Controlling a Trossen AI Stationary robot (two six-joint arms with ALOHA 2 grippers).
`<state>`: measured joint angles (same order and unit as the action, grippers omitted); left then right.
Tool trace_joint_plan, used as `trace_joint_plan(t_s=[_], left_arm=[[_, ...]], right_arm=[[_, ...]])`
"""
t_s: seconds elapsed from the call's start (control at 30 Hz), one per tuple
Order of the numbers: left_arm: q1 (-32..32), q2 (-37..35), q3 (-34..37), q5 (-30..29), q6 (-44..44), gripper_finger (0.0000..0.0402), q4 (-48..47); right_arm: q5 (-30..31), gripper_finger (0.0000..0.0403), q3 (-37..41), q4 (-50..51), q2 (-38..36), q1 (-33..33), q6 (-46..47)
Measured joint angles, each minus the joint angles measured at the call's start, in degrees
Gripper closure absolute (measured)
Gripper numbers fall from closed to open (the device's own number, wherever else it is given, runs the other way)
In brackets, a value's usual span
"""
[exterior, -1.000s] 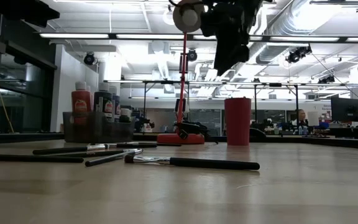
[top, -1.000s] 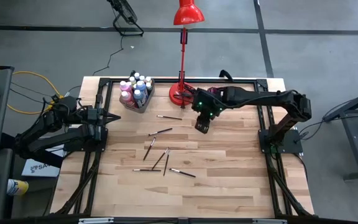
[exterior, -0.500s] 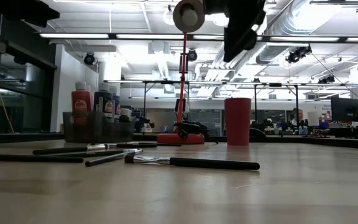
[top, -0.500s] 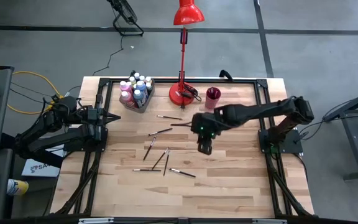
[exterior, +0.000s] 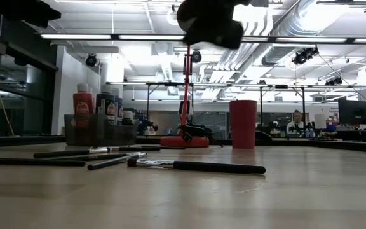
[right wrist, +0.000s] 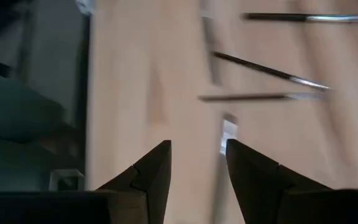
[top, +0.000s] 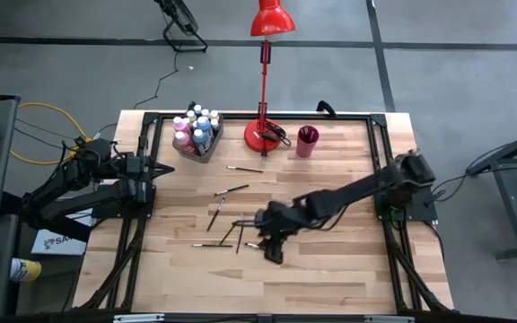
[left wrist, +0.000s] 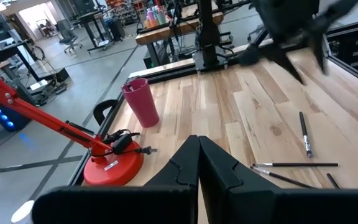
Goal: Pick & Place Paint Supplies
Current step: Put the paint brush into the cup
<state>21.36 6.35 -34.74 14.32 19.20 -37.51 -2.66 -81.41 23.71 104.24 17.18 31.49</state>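
Several thin dark-handled paintbrushes [top: 232, 190] lie flat and scattered on the middle of the wooden table; one [exterior: 196, 166] lies nearest in the low view. The white-capped paint bottles [top: 194, 126] stand in the grey bin [top: 206, 146] at the far left. My right gripper [top: 272, 249] is open and hovers above the nearest brush [top: 263, 248]; the right wrist view shows its fingers apart [right wrist: 197, 155] over blurred brushes [right wrist: 269, 71]. My left gripper [top: 164, 169] waits shut at the table's left edge [left wrist: 197, 162].
A dark red cup [top: 307, 141] stands at the far side, right of the red lamp's base [top: 263, 136], whose pole rises over the table. Black frame rails [top: 386, 179] run along the table's left, right and far edges. Bare wood lies toward the near edge [top: 330, 287].
My right gripper has swept from the far side near the red cup toward the near edge and the table's left, ending over the scattered brushes, with the arm stretched out low across the table. The brushes have stayed where they lay.
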Motion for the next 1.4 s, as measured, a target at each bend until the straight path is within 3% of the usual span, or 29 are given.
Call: trace_joint_plan(t_s=[0.17,0.47,0.6,0.97,1.4], left_arm=[[0.0,0.0,0.0,0.0,0.0,0.0402,0.0],[0.0,0.0,0.0,0.0,0.0,0.0402,0.0],[0.0,0.0,0.0,0.0,0.0,0.0402,0.0],[0.0,0.0,0.0,0.0,0.0,0.0402,0.0],[0.0,0.0,0.0,0.0,0.0,0.0402,0.0]], right_arm=[[-0.6,0.0256,-1.9,-9.3,8.0,1.9,-2.8],[2.2,0.0256,-7.1,-9.1,16.4,1.7,-10.7],[5.7,0.0256,-7.2,-9.4,18.1,0.8,-10.7],[8.2,0.0256,-7.2,-3.9,20.1,0.3,-12.3],[7.0,0.0256,-7.2,-5.2,22.2,0.3,-13.5]])
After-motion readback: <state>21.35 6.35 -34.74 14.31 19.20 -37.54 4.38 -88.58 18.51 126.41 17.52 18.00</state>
